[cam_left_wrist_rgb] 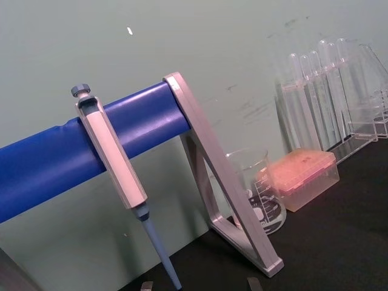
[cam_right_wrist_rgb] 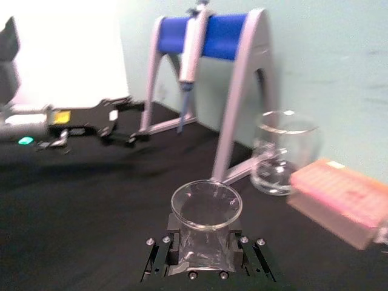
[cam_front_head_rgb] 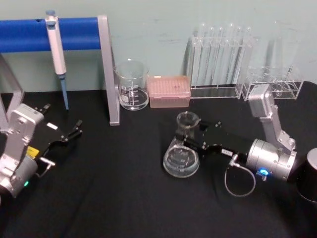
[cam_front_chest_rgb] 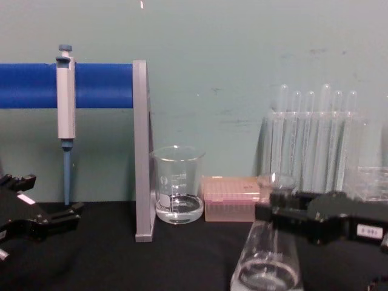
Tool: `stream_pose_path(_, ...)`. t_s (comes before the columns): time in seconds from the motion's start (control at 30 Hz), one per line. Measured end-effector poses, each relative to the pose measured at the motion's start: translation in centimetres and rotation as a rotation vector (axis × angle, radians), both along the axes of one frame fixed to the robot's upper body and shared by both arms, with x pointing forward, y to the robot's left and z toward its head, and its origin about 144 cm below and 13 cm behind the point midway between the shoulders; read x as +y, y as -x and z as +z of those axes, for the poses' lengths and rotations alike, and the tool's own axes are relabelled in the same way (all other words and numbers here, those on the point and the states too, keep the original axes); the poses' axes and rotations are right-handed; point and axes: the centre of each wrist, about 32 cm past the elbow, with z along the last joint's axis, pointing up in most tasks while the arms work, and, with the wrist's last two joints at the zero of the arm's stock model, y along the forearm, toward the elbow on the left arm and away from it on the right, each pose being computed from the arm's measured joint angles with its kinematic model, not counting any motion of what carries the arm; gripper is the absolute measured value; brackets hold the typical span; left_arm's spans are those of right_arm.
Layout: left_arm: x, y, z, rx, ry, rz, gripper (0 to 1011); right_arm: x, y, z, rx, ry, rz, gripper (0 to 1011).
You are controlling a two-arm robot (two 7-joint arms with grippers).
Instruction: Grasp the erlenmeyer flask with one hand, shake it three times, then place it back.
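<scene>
The erlenmeyer flask (cam_front_head_rgb: 181, 157) is clear glass and is right of centre. My right gripper (cam_front_head_rgb: 190, 140) reaches in from the right and is shut on the flask's neck, just under the flared rim. In the right wrist view the rim (cam_right_wrist_rgb: 206, 204) sits between the two fingers (cam_right_wrist_rgb: 159, 257). From the chest, the flask (cam_front_chest_rgb: 267, 260) widens below the black right gripper (cam_front_chest_rgb: 274, 212); whether its base touches the table is unclear. My left gripper (cam_front_head_rgb: 73, 132) rests open at the table's left, holding nothing.
A blue-barred stand (cam_front_head_rgb: 109, 69) holds a pipette (cam_front_head_rgb: 57, 49) at the back left. A glass beaker (cam_front_head_rgb: 132, 85), a pink tip box (cam_front_head_rgb: 170, 91) and test tube racks (cam_front_head_rgb: 218, 59) line the back wall. A black cylinder (cam_front_head_rgb: 309, 173) sits at the right edge.
</scene>
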Motion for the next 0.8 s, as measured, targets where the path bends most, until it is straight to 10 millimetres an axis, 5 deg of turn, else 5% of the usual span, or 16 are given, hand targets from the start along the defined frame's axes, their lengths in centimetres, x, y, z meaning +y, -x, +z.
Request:
stream_pose_path(0.57,0.0,0.0,0.0,0.000,0.000,0.000,1001,0.4,3.3,5.3,-0.154,-0.041,-0.362,449)
stream_pose_path(0.8,0.0,0.0,0.0,0.000,0.000,0.000,1001,0.9,4.6,6.0,-0.182,-0.039,-0.474,449)
